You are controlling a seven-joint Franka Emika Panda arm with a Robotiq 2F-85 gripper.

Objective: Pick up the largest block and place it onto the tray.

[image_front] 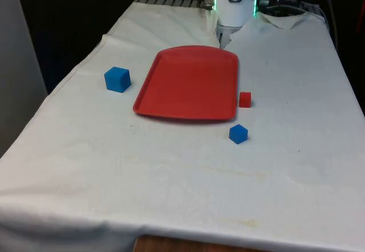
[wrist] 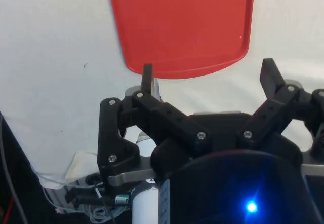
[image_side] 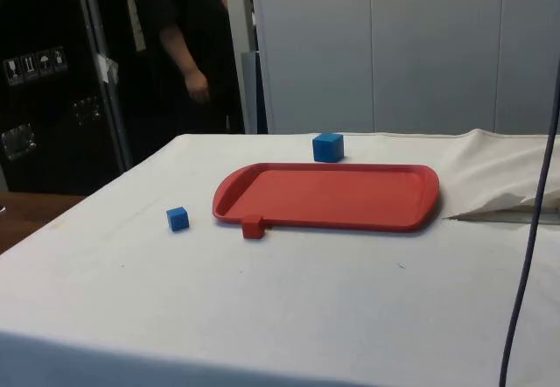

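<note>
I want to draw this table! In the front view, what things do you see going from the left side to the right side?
Large blue block → red tray → small blue block → small red block, with those last two nearly level.

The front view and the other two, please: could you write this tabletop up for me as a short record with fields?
Surface: table under a white cloth
Tray: flat red plastic tray, nothing on it
Largest block: big blue cube, on the cloth at the front view's left of the tray
Other blocks: small red cube by the tray's right edge; small blue cube nearer the camera
Gripper: black gripper, fingers apart, holding nothing, high above the tray
Background: person in dark clothes
</note>
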